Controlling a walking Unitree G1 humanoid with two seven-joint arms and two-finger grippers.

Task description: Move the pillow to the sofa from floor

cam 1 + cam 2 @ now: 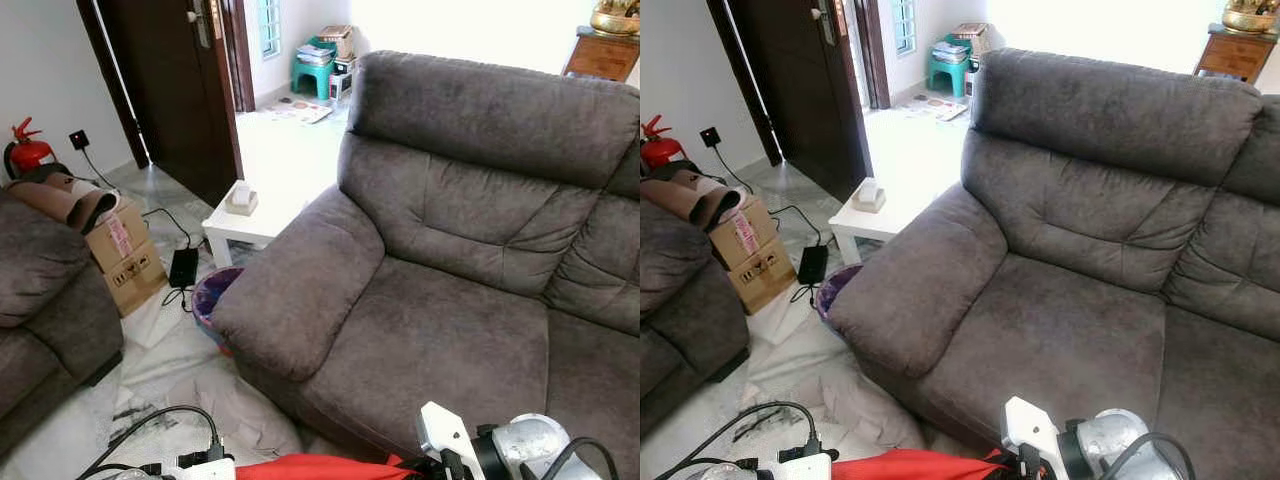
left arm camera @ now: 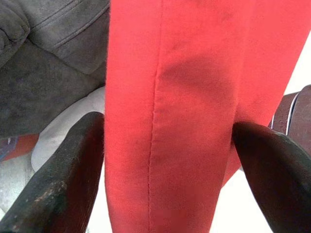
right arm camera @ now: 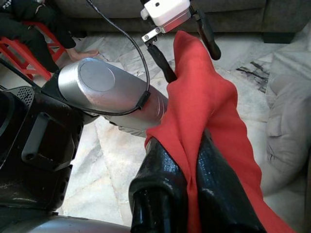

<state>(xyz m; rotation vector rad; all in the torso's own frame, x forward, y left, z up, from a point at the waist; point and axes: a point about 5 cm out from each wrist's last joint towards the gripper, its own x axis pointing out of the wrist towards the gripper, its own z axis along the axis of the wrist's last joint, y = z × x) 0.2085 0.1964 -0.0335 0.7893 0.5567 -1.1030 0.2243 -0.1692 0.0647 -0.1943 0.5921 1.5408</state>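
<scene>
Daylight washes a tiled hallway beyond a dark wooden door (image 1: 175,90). A small white side table (image 1: 245,225) stands beside cardboard boxes (image 1: 125,260); a red fire extinguisher (image 1: 25,150) sits by the wall.

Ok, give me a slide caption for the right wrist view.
Right gripper pinches the red fabric above the marble floor.

Marble floor (image 1: 60,430) carries cardboard box (image 1: 128,262), cables (image 1: 150,420), grey cloth (image 1: 235,405).
</scene>
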